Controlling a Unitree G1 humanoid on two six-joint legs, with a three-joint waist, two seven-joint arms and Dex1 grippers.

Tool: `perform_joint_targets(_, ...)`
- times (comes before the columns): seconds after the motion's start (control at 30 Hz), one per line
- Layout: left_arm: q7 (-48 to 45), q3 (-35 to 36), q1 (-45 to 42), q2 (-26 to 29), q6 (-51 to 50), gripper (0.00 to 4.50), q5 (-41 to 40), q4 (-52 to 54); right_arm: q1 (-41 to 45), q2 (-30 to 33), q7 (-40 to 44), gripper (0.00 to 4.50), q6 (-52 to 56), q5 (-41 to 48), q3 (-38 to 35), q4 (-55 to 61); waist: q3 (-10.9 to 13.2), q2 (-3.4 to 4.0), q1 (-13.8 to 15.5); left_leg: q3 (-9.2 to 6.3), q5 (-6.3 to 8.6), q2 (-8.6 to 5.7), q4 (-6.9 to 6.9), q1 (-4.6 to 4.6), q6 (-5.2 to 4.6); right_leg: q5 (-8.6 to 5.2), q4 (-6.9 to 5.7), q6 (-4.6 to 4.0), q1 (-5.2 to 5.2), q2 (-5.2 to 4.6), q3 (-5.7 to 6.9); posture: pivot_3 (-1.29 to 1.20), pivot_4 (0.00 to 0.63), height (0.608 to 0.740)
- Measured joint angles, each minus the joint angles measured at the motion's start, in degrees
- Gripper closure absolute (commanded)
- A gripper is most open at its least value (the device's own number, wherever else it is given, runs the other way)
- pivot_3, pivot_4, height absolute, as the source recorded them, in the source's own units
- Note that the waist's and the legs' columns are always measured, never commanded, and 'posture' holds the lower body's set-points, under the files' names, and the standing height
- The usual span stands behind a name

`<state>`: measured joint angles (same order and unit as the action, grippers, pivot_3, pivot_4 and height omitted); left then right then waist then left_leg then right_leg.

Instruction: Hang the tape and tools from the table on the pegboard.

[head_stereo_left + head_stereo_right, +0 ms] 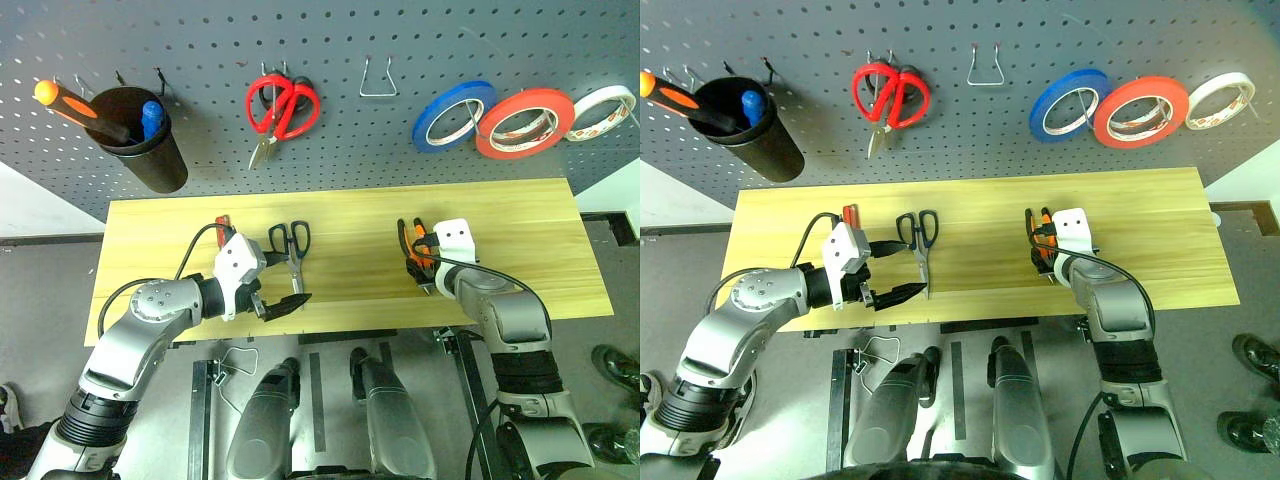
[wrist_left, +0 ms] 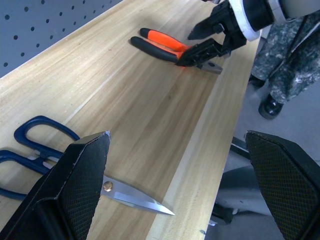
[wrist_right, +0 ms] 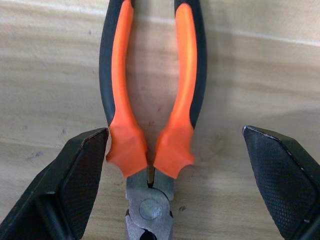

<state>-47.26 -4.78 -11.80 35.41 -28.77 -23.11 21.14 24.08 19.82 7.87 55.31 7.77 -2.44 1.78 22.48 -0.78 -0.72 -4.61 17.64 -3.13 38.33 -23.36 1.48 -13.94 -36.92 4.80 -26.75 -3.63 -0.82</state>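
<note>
Silver arms, white wrists, black cables

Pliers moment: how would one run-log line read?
right gripper: open, straddling pliers | left gripper: open, over scissors | red tape: hung on pegboard

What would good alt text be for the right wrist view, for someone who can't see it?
Orange-and-black-handled pliers lie flat on the light wood table, framed between the right gripper's two open black fingers. The handles point away from the camera and the steel head lies nearest it.
</note>
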Motion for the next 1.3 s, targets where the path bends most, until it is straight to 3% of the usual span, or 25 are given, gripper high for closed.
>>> perform_joint_targets(0.6,0.3,0.1,0.9,0.0,-1.2,0.0,-0.1,2.2,1.3,-0.7,0.5,0.01,-1.6,-0.9,1.2,-2.2,0.2,-0.05,0.0,0.0,0.01,0.0,0.0,-0.01,-0.02,0.0,-0.02,0.0,-0.02,0.0,-0.01,0.09,0.47,0.74)
perform_joint_targets(0.7,0.6,0.1,1.0,0.0,-1.7,0.0,-0.2,2.6,1.3,-0.7,0.6,0.61,-2.1,-0.9,1.4,-2.6,0.3,-0.04,0.0,0.0,0.01,0.0,0.0,-0.01,-0.02,0.0,-0.02,0.0,-0.02,0.0,-0.01,0.09,0.472,0.74)
perform_joint_targets(0.87,1.3,0.7,2.1,0.1,-2.2,0.0,-0.7,3.5,1.8,-0.7,0.9,2.19,-3.1,-1.0,1.7,-3.4,0.3,-0.04,0.1,0.0,0.01,0.0,0.0,-0.01,-0.02,0.0,-0.02,0.0,-0.02,0.0,-0.01,0.09,0.472,0.74)
perform_joint_targets(1.3,1.8,1.1,2.3,0.3,-2.2,0.0,-1.2,3.8,1.3,-0.7,3.0,2.19,-5.6,-1.8,2.0,-4.0,0.3,-0.05,0.1,-0.01,0.0,0.0,-0.02,-0.01,-0.01,0.0,0.0,0.0,-0.02,0.0,-0.01,0.09,0.45,0.74)
